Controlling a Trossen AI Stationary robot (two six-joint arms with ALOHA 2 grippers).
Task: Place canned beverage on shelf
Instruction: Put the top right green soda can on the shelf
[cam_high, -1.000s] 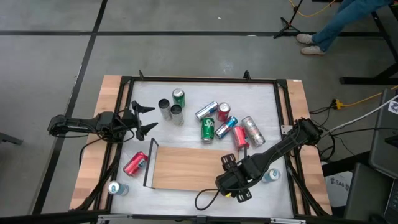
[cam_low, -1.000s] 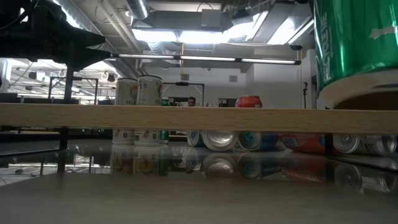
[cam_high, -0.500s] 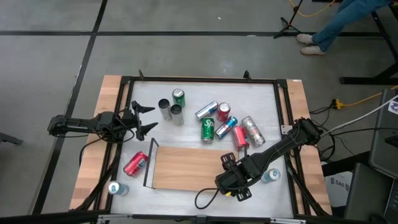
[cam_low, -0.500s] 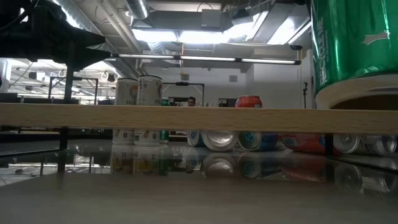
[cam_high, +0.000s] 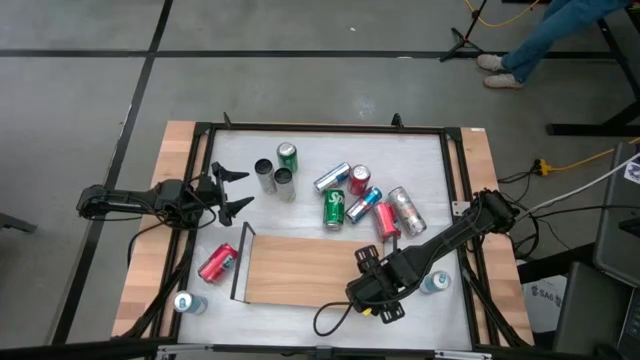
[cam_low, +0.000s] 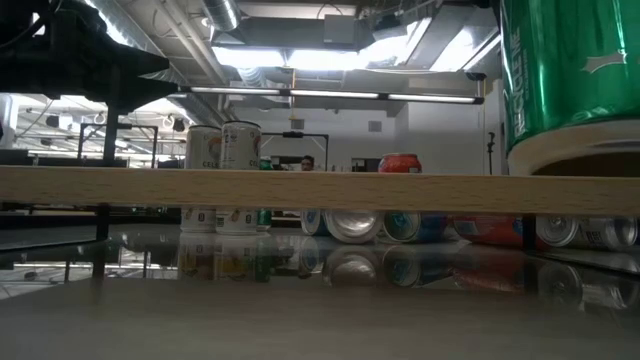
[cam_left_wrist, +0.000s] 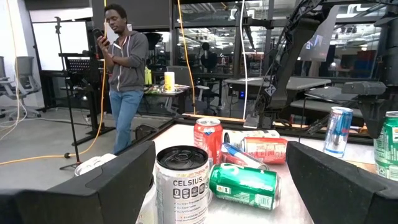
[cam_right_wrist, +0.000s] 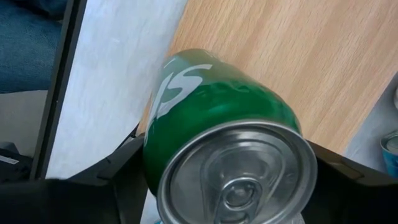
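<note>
The shelf (cam_high: 300, 270) is a light wooden board raised above the white tabletop's near middle; its edge crosses the low view (cam_low: 300, 187). My right gripper (cam_high: 368, 290) is over the board's near right corner, shut on a green can (cam_right_wrist: 217, 118), which also shows in the low view (cam_low: 570, 70). The gripper hides the can in the high view. My left gripper (cam_high: 232, 190) waits open and empty at the table's left, facing a standing Celsius can (cam_left_wrist: 181, 183). My right gripper pinches the green can's round side wall (cam_right_wrist: 155, 143) between its two fingers, one finger (cam_right_wrist: 121, 171) on each side. The fingers slant down from above, with the can's top (cam_right_wrist: 239, 171) facing the wrist. The can stands nearly upright, its bottom rim (cam_low: 560, 150) at the board's top; whether it touches I cannot tell.
Several cans stand and lie in a cluster (cam_high: 345, 195) beyond the shelf. A red can (cam_high: 217, 262) lies left of the shelf's black rail (cam_high: 243, 262). Single cans stand at the near left (cam_high: 184, 302) and by my right arm (cam_high: 436, 282). A person (cam_left_wrist: 124, 68) stands beyond the table.
My right gripper has held nearly still with the green can over the shelf.
</note>
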